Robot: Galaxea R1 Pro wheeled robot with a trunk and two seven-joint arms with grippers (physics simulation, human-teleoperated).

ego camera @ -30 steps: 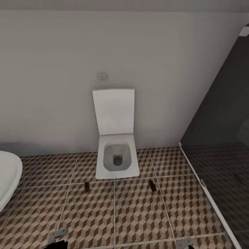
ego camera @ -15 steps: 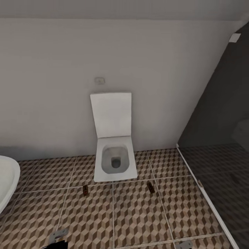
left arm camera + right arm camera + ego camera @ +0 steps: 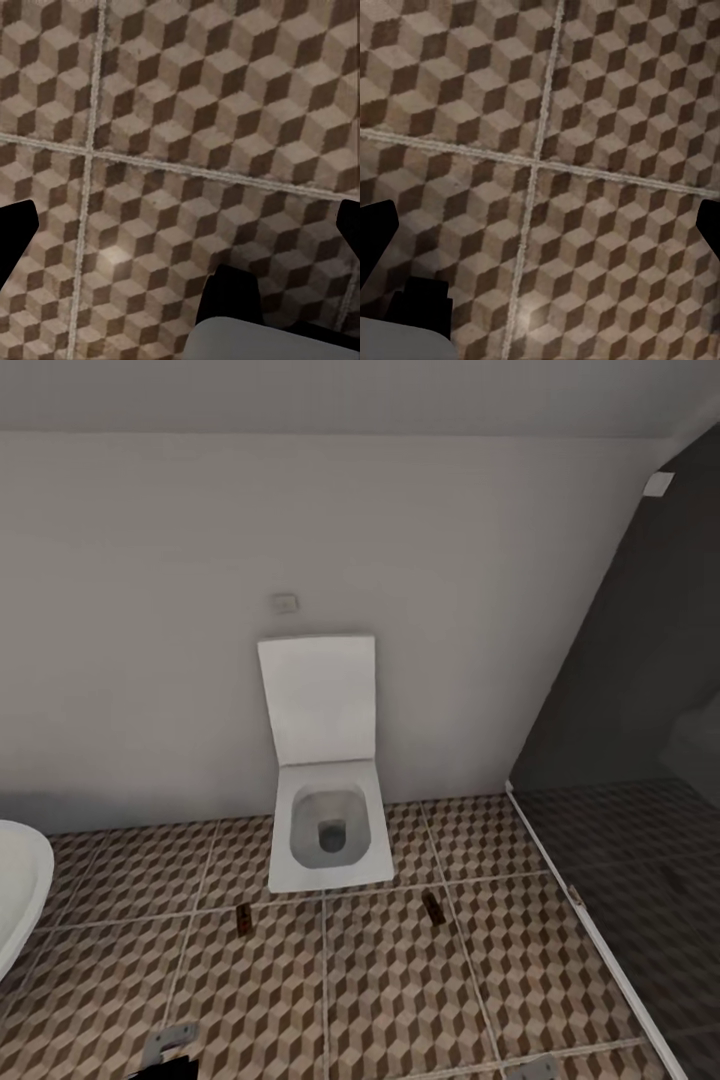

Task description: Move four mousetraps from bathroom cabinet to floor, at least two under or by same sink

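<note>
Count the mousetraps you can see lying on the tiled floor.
2: one mousetrap off the toilet's front left corner, another off its front right corner. Others may lie outside the view.

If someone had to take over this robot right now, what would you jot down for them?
Left gripper: open, holding nothing, over the bathroom floor.
Right gripper: open, holding nothing, also over the tiles.
Two mousetraps lie on the floor in front of the toilet: the left mousetrap and the right mousetrap, one off each front corner.
The bathroom sink is at the left edge of the head view; neither trap looks close to it.
Done: two traps on the floor.
Left: find the other two, and get at least two traps under or right beside the sink.
</note>
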